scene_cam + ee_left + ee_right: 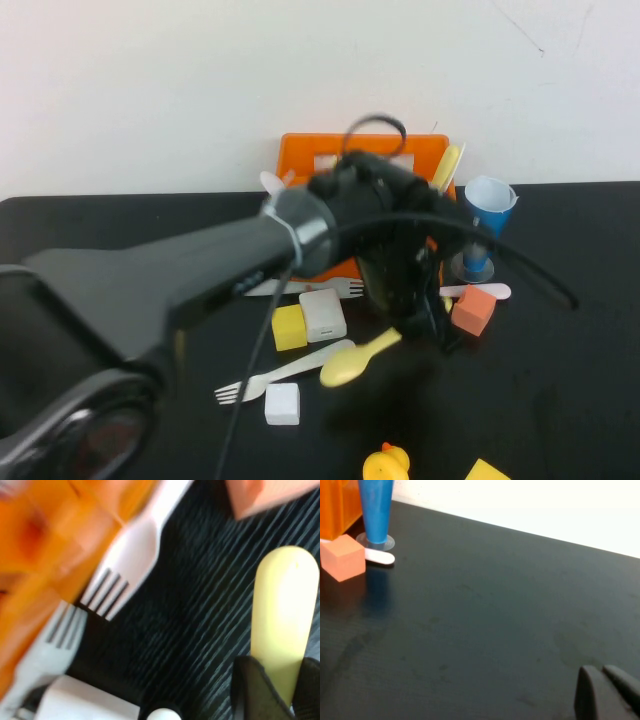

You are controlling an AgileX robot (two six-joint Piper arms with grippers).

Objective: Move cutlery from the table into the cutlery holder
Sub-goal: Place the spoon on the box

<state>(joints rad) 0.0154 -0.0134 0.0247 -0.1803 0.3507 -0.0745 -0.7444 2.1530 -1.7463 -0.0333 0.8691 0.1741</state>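
Yellow spoon clamped by its handle between the jaws of the left gripper, bowl hanging out toward 8 o'clock, low over the black table. Left arm stretched from the near left corner across the middle of the high view, covering much of the orange cutlery holder at 12 o'clock. One more yellow utensil already standing in the holder's right part. In the left wrist view, same spoon's handle gripped by the dark fingertips.

Cream fork flat on the table at 8 o'clock from the gripper, prongs toward the near left. Whitish fork lying just in front of the holder, partly under the arm. White-handled piece beside the salmon cube, at 2 o'clock from the gripper. Blue cup standing right of the holder.

Right gripper seen only from its own wrist camera, low over bare table, fingers pressed together, holding nothing.
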